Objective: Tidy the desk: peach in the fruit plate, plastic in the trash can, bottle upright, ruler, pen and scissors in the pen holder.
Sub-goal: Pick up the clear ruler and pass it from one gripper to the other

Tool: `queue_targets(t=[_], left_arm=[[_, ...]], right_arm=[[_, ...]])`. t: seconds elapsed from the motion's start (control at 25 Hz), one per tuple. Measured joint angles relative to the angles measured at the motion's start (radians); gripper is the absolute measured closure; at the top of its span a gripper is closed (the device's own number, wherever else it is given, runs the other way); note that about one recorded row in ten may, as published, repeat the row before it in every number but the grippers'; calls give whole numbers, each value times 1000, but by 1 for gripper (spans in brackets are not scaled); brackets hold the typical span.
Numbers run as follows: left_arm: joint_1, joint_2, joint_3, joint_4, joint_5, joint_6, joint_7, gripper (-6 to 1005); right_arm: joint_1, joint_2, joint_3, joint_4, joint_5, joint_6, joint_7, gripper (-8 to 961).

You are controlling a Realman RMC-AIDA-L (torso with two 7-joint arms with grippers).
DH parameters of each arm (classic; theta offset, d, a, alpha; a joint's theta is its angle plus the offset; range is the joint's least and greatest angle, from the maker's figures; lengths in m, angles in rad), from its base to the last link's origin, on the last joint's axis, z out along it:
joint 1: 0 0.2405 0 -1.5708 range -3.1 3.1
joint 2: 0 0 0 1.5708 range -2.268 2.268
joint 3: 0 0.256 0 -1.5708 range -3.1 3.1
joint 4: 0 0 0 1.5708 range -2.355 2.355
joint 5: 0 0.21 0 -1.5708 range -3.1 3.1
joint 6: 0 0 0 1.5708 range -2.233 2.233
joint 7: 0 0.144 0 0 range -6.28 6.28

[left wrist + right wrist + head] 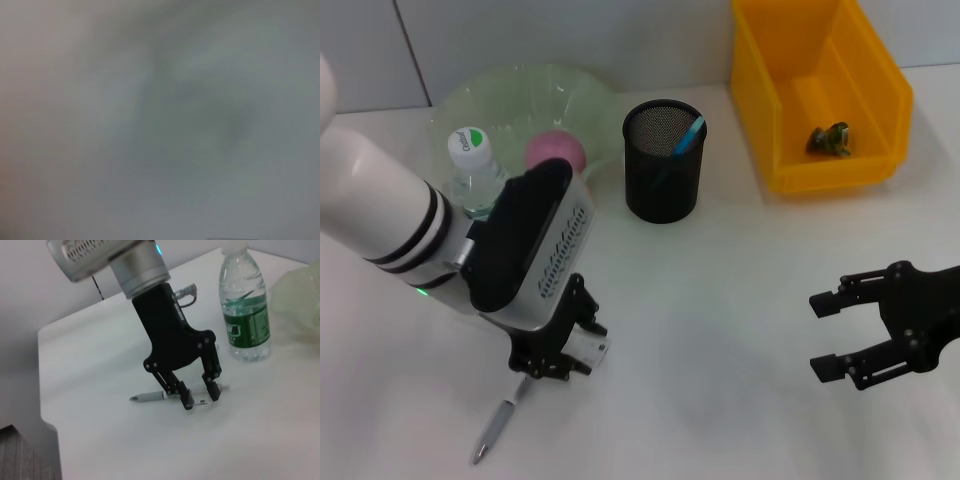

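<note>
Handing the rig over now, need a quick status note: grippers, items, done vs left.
Left gripper: down at the table, fingers closed on the pen.
Right gripper: open, idle above the table on the right.
Done: peach in the fruit plate; bottle upright; plastic scrap in the yellow bin; a blue-handled item in the pen holder.
Left: grasp the pen and drop it in the holder. Ruler and scissors not identifiable here.
</note>
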Motion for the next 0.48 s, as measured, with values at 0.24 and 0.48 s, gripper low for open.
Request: queue_targets(t=[0.24,0.48], left_arm=[[89,3,2,182,-45,22,-42,619],[210,6,-39,358,-197,14,-61,620]], right_arm=[[7,0,6,-10,19,5,-8,121],[0,-17,13,-24,116,7,-15,121]])
